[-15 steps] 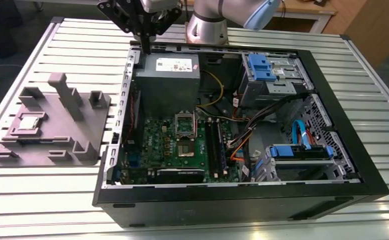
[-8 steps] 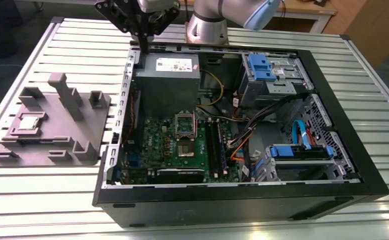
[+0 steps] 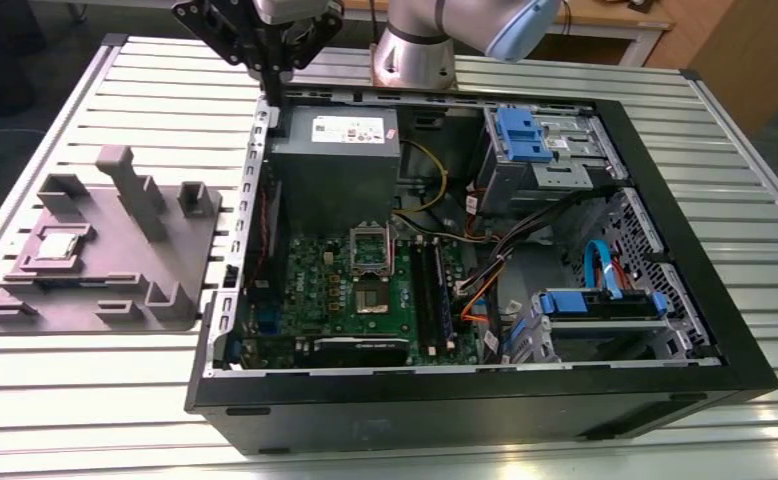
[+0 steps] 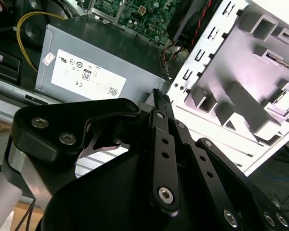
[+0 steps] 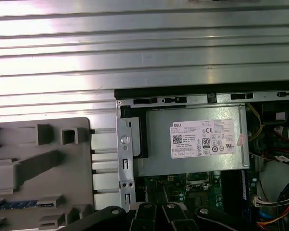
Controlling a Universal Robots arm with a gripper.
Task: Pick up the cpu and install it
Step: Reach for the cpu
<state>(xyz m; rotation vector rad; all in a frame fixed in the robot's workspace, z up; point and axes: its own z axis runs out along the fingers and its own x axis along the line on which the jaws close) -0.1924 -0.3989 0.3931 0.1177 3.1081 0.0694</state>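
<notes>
1. On the slatted metal counter (image 3: 82, 400) in the exterior view, one cpu (image 3: 58, 245) lies flat in a square recess of the single grey tray (image 3: 89, 290). This is toward nine o'clock from the open computer case (image 3: 720, 300). The cpu is a small, pale, silvery square, far smaller than the one green motherboard (image 3: 342, 290).
2. In the same view, one pincer (image 3: 272, 95) hangs over the case's rim at about eleven o'clock. It is just beside the single grey power supply (image 3: 336, 170). Its fingers are drawn together with nothing between them. The cpu sits well apart from it, toward seven o'clock.
3. Inside the case, one dark socket with a metal frame (image 3: 369, 245) sits on the motherboard, at six o'clock from the power supply. There are two blue drive brackets. One (image 3: 523, 135) is at about one o'clock in the case and the other (image 3: 603, 302) at about four o'clock.
4. In the second wrist view, the pincer (image 4: 159, 96) is a black linkage with its tips pressed together and empty. Beyond it are the power supply (image 4: 86, 72) with a white label and the perforated case wall. The tray (image 4: 241, 96) follows, with the cpu (image 4: 285, 100) a bright pale square sunk in it, apart from the pincer.
5. In the first wrist view, the counter (image 5: 135, 48) runs in bright slats. The tray (image 5: 38, 163) lies beside the case, and the power supply (image 5: 192, 139) sits just next to the motherboard (image 5: 183, 185).
</notes>
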